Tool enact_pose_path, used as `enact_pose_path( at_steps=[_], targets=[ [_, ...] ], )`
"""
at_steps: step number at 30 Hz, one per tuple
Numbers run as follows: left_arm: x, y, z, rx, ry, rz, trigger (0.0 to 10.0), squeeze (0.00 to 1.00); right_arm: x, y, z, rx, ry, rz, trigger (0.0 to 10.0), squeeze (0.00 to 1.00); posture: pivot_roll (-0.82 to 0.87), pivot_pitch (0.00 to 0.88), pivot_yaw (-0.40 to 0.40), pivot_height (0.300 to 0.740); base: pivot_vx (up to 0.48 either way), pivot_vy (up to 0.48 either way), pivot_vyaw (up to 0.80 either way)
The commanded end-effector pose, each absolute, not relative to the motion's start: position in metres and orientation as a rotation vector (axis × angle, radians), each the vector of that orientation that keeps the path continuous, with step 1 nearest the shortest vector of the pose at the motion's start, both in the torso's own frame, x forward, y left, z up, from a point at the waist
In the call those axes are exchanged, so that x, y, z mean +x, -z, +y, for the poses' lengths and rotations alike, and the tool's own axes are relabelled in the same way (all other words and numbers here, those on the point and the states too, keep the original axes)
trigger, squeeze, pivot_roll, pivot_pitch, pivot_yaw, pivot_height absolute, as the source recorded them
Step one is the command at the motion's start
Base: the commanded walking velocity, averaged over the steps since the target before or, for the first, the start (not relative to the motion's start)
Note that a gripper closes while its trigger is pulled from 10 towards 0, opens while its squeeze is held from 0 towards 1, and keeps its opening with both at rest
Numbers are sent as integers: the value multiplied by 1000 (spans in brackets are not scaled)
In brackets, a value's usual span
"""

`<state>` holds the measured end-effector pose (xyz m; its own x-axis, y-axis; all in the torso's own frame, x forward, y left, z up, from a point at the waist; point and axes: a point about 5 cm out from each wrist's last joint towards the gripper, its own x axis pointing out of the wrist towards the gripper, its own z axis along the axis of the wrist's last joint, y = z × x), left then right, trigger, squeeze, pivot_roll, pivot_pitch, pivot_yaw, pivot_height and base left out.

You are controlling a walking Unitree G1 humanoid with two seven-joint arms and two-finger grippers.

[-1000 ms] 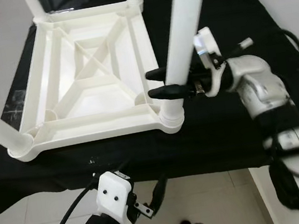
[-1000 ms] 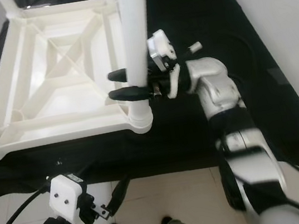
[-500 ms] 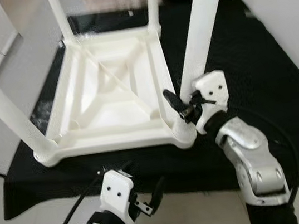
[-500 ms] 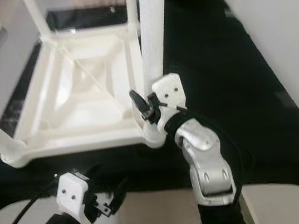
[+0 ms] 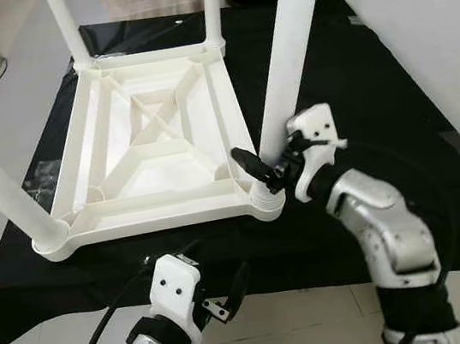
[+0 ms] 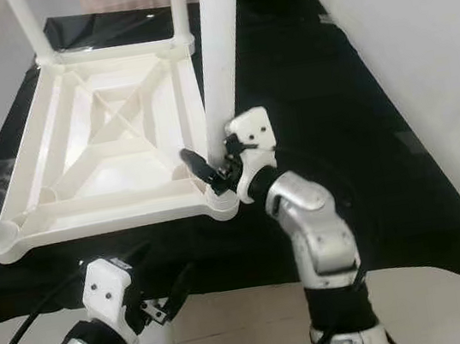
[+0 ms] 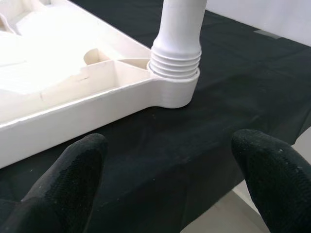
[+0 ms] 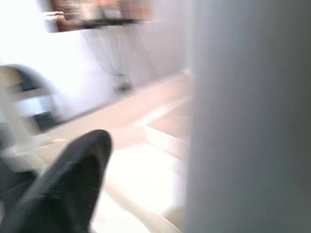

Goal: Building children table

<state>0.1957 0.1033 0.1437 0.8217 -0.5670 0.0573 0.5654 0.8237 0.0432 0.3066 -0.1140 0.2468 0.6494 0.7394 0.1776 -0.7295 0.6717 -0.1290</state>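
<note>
**Watching the near-right leg while the pincer sits at its base**

Standing upside down on the black cloth [image 5: 346,77], the white children's table [image 5: 152,145] has its four legs pointing up, and its near edge lies close to the near edge of the cloth. The risk I see is at the leg [image 5: 287,64] in the near-right corner of the table. If this leg is not turned fully into its socket [image 5: 266,199], a sideways push from the right gripper [image 5: 266,169] could tilt it or work it loose, and a tall leg leaning over could drag the light frame toward the near edge of the cloth and off it. I cannot tell from the pictures how deep the threads are seated; the left wrist view shows the ribbed base of this leg [image 7: 176,65] sitting in the corner socket, and it looks upright.

The right gripper is at the foot of that leg, just above the socket. One black finger [image 5: 247,159] passes on the inner side of the leg, and the pale leg stands close against the other side in the right wrist view, so the fingers seem to be around it. Whether they really press on it I cannot tell.

The left gripper [image 7: 165,179] hangs low in front of the near edge, fingers spread wide and holding nothing, aimed toward the same corner.
</note>
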Motion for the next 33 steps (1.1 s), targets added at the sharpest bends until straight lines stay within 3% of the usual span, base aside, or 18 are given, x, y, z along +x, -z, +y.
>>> enact_pose_path(
  at_steps=[1, 2, 8, 14, 15, 18, 19, 20, 30, 33],
  targets=[
    [193, -140, 104, 23, 602, -52, 10000, 0, 305, -244, -112, -39, -902, -229, 10000, 1000, 57, 191, -53, 740, 0, 0, 0],
    [191, -141, 103, 21, 606, -52, 10000, 0, 315, -247, -120, -177, -1062, -226, 10000, 0, 75, 216, -59, 740, 0, 0, 0],
    [184, -143, 103, 19, 609, -50, 10000, 0, 331, -262, -127, -185, -1280, -189, 10000, 0, 88, 238, -63, 740, 0, 0, 0],
    [178, -145, 103, 19, 607, -46, 10000, 0, 350, -275, -130, -170, -1318, -196, 10000, 0, 112, 267, -65, 740, 0, 0, 0],
    [175, -146, 103, 18, 608, -43, 10000, 0, 354, -280, -131, -160, -1335, -203, 7176, 0, 123, 276, -65, 740, 0, 0, 0],
    [173, -146, 103, 18, 609, -41, 10000, 0, 355, -283, -131, -149, -1358, -202, 7176, 0, 128, 282, -64, 740, 0, 0, 0],
    [172, -147, 103, 17, 609, -39, 10000, 0, 356, -284, -132, -147, -1390, -201, 2667, 0, 130, 285, -63, 740, 0, 0, 0],
    [170, -147, 103, 17, 609, -36, 10000, 0, 355, -285, -133, -148, -1429, -195, 0, 0, 132, 290, -63, 740, 0, 0, 0],
    [167, -148, 105, 18, 609, -27, 10000, 0, 357, -287, -143, -170, -1548, -168, 0, 0, 117, 299, -60, 740, 0, 0, 0],
    [168, -147, 104, 14, 611, -23, 10000, 0, 353, -270, -143, -194, -1323, -194, 0, 0, 90, 291, -84, 740, 0, 0, 0]
  ],
)
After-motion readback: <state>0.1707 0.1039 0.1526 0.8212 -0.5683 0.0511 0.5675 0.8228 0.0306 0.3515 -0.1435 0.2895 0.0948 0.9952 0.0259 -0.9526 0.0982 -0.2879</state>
